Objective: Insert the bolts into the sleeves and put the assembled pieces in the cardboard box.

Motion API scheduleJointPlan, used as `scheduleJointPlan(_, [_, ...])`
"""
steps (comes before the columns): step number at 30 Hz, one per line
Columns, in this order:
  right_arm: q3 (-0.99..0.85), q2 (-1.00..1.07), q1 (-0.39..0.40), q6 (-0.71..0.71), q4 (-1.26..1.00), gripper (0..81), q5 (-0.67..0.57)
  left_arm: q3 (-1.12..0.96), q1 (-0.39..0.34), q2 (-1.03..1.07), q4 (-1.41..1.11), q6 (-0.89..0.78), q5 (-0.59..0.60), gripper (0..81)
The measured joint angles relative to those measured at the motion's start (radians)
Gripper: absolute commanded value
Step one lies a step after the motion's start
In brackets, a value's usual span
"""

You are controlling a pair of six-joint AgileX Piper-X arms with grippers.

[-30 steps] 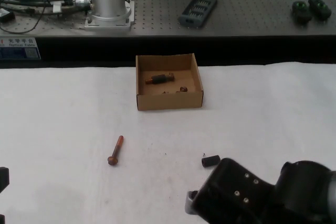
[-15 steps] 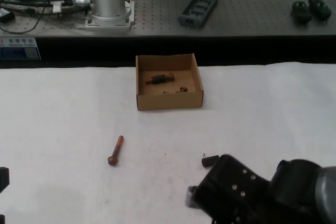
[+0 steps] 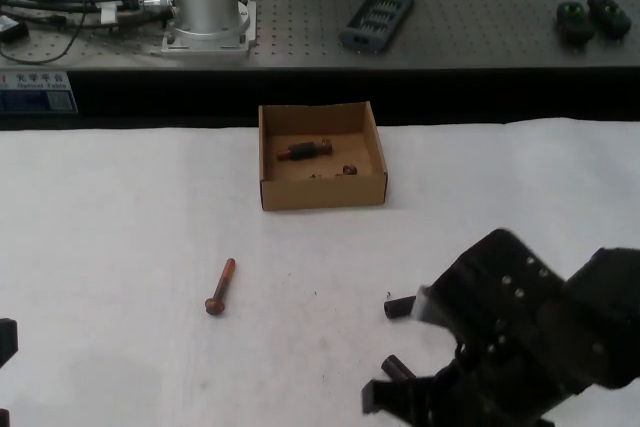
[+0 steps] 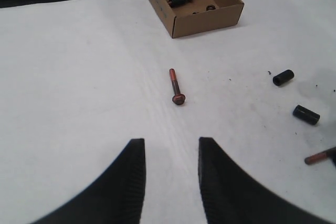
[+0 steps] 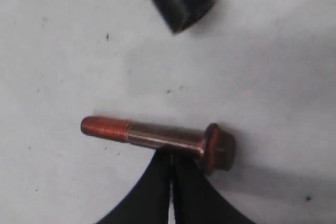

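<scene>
- Movement over the last second belongs to the right arm (image 3: 520,337) alone. In the high view its wrist has swung from the bottom edge toward 1 o'clock and tipped forward, bringing its fingers down to the white cloth (image 3: 120,247).
- Taking that cloth as a dial with 12 o'clock away from the arms, the right gripper (image 5: 170,156) is at about 5 o'clock. Its fingers are pressed together with only a hairline between them. The tips lie over the shank of the right-hand bolt (image 5: 157,137), just beside the head. I cannot tell whether they pinch it or merely cover it.
- Toward 12 o'clock from that bolt lie the near sleeve (image 4: 306,114) and then the far sleeve (image 3: 400,306), each apart from the other and from the bolt.
- The left gripper (image 4: 170,179) is released, its jaws apart and holding nothing. It faces the left-hand bolt (image 4: 177,85), which lies at 9 o'clock exactly where it was.
- The cardboard box (image 3: 322,192) sits unmoved at 12 o'clock with one assembled piece (image 3: 305,150) inside.
- By my reading, the second assembly is only starting. No loose bolt is in a sleeve yet, and the clenched fingers probably need to part before they can take a true hold of the shank.
</scene>
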Motion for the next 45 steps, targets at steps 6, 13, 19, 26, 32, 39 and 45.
scheduleJointPlan(6, [0.0,0.002,-0.078,-0.027,-0.065,4.3,0.035,0.0,0.0,0.0,0.0,0.0,0.0,25.4])
scheduleJointPlan(13, [-0.041,0.002,-0.159,-0.079,-0.12,4.3,0.014,0.0,0.0,0.0,0.03,0.0,0.0,25.4])
scheduleJointPlan(19, [-0.042,0.002,-0.13,-0.079,-0.06,4.3,-0.019,0.0,0.0,0.0,0.061,0.0,0.0,25.4])
scheduleJointPlan(26, [-0.042,-0.03,-0.091,-0.07,-0.029,4.3,-0.014,0.0,0.0,0.0,0.061,0.007,0.019,25.4])
scheduleJointPlan(32, [-0.042,-0.047,-0.089,-0.062,-0.044,4.1,-0.004,0.0,0.0,0.0,0.065,0.022,0.072,25.4])
scheduleJointPlan(39, [-0.042,-0.047,-0.089,0.156,-0.066,20.4,0.071,0.0,0.0,0.042,0.068,0.032,0.121,25.4])
scheduleJointPlan(45, [-0.042,-0.047,-0.089,0.395,-0.076,26.1,0.152,-0.003,0.0,0.047,0.068,0.032,0.126,25.4])
